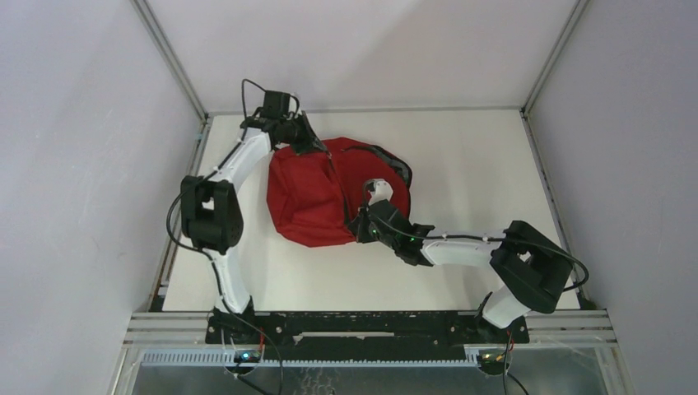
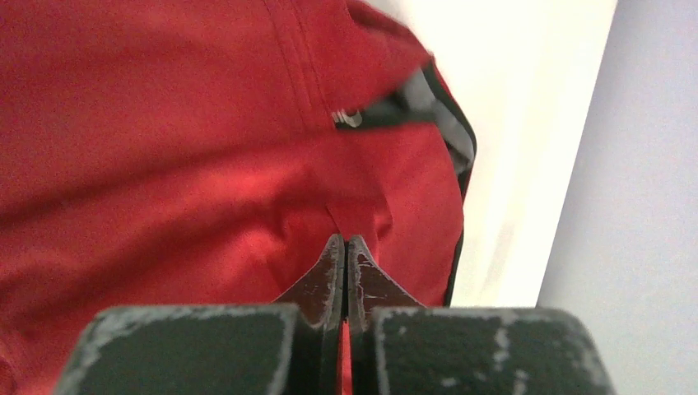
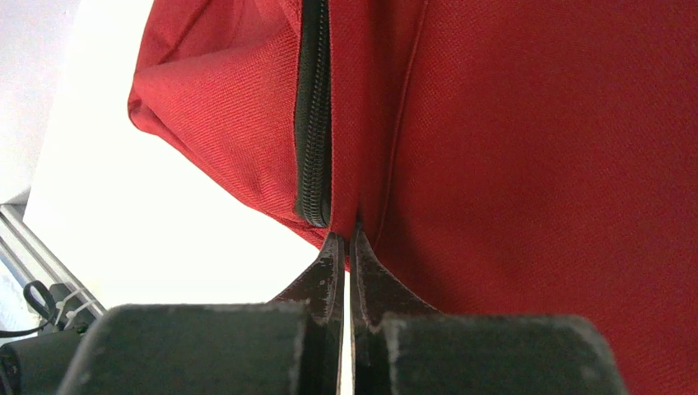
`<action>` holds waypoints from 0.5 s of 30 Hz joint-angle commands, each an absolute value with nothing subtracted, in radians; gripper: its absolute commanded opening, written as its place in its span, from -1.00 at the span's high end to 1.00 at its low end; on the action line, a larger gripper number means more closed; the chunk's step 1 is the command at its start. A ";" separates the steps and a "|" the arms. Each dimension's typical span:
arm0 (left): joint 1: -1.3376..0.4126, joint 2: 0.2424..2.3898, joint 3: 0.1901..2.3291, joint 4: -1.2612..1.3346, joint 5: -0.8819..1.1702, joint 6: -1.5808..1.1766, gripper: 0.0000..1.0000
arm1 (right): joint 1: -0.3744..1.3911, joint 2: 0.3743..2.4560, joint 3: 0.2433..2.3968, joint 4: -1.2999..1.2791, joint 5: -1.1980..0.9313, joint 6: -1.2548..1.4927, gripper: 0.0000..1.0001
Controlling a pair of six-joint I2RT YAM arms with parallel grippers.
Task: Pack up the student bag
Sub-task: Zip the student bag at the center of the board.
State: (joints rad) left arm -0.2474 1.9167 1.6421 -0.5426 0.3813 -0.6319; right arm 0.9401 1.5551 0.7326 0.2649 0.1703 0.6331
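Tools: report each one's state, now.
Left tool: shut, pinching the bag.
Right tool: shut, pinching the bag beside its zip.

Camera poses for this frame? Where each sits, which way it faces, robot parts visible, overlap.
Top external: above and behind the robot, looking down onto the table; left arm and right arm show whole, left gripper and right gripper shut on the student bag.
Left wrist: on the left wrist, looking along its own shut fingers at red bag fabric.
Right wrist: on the right wrist, looking along its own fingers at the bag's black zip.
Shared: all three see the bag.
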 commanded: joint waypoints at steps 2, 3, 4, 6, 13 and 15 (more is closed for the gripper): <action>-0.179 2.031 1.865 -0.538 0.333 -0.638 1.00 | 0.974 1.498 0.710 0.155 0.130 0.636 1.00; -0.177 2.055 1.888 -0.537 0.338 -0.637 1.00 | 0.974 1.496 0.710 0.157 0.125 0.633 1.00; -0.175 2.086 1.917 -0.537 0.340 -0.635 1.00 | 0.974 1.493 0.712 0.157 0.118 0.633 1.00; -0.171 2.139 1.976 -0.541 0.335 -0.637 1.00 | 0.978 1.487 0.721 0.140 0.114 0.633 1.00; -0.171 2.276 2.178 -0.608 0.363 -0.639 1.00 | 0.999 1.421 0.729 0.103 0.114 0.628 1.00; -0.182 2.246 2.165 -0.605 0.351 -0.620 1.00 | 0.999 1.410 0.743 0.081 0.107 0.619 1.00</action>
State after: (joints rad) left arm -0.2066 2.2940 2.0636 -0.7437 0.4332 -0.6315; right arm 0.9474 1.4727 0.7322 0.2161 0.2008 0.6319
